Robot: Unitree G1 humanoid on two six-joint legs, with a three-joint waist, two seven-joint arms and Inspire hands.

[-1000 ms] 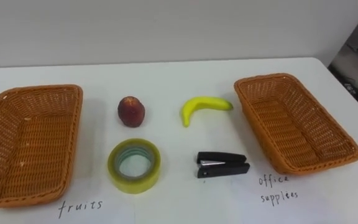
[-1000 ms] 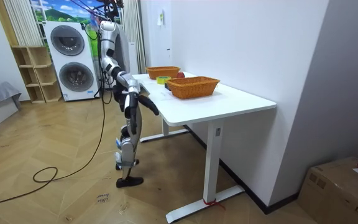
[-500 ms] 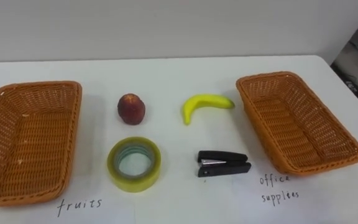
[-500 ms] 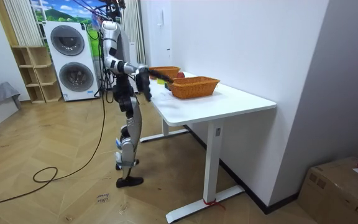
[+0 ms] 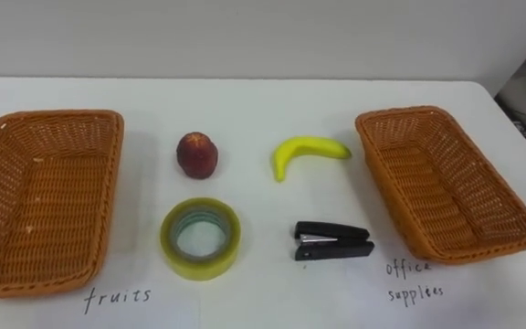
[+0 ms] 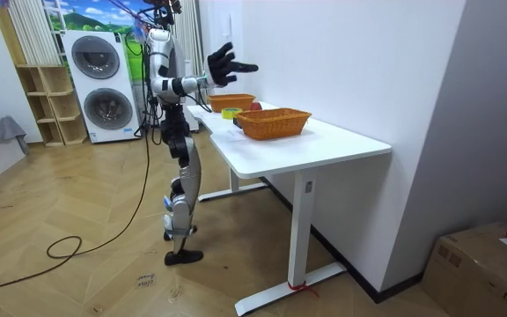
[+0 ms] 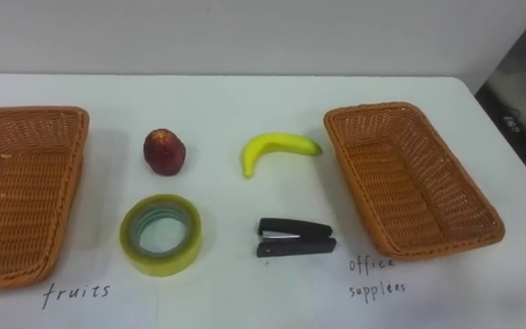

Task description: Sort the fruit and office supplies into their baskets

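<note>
Robot: stands at the near end of the white table (image 5: 245, 100), facing it.
Right robot hand (image 6: 225, 64): up in the air over the table's near edge, fingers spread apart, holding nothing.
Left basket (image 5: 44, 201): wicker, at the table's left side, nothing in it; a handwritten label (image 5: 117, 297) lies near its near right corner.
Right basket (image 5: 446, 183): wicker, at the right side, nothing in it; a second handwritten label (image 5: 411, 280) lies on its near side.
Red fruit (image 5: 196, 153): on the table between the baskets, far row, left.
Banana (image 5: 307, 152): far row, right of the red fruit, near the right basket.
Tape roll (image 5: 201, 262): lying flat, near row, just nearer than the red fruit.
Stapler (image 5: 332, 242): black, near row, right of the tape roll.
</note>
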